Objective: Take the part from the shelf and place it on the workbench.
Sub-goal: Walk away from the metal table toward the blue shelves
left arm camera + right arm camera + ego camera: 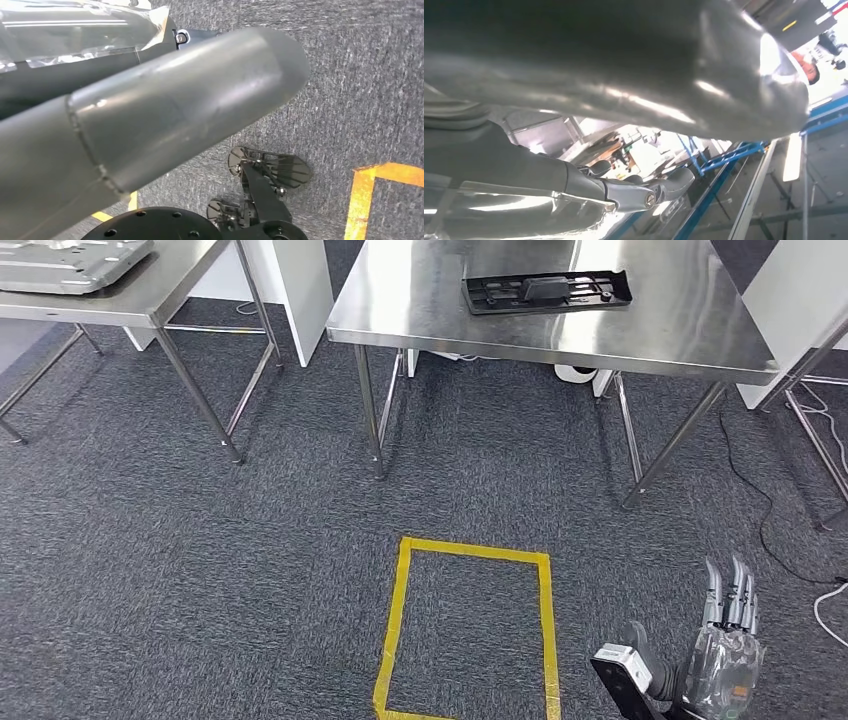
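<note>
**One black part lies on the steel worktop, both hands empty**

One flat black part (pixel 547 290) sits on the stainless worktop (pixel 560 335) straight ahead, lying lengthwise near the middle, clear of the edges. If this is the part named in the task, it looks to be already where it belongs.

By its look I would judge it a moulded plastic tray or bracket: long, thin, ribbed, with a raised block near its centre and small holes along the rim. Likely light and fairly stiff, though a piece that long may flex if lifted by one end. The bare steel beneath is slick, so it could slide when nudged. The raised centre block or the long edges near the middle seem the sensible places to take hold, keeping it level.

Low in the head view, the right hand (pixel 725 650) hangs over the grey carpet (pixel 200 560), fingers (pixel 733 590) straight, side by side, holding nothing. The left hand (pixel 150 115) hangs above the floor; its thumb grips nothing, but I cannot tell how its fingers lie.

A yellow tape rectangle (pixel 468 635) marks the carpet before the worktop.
</note>
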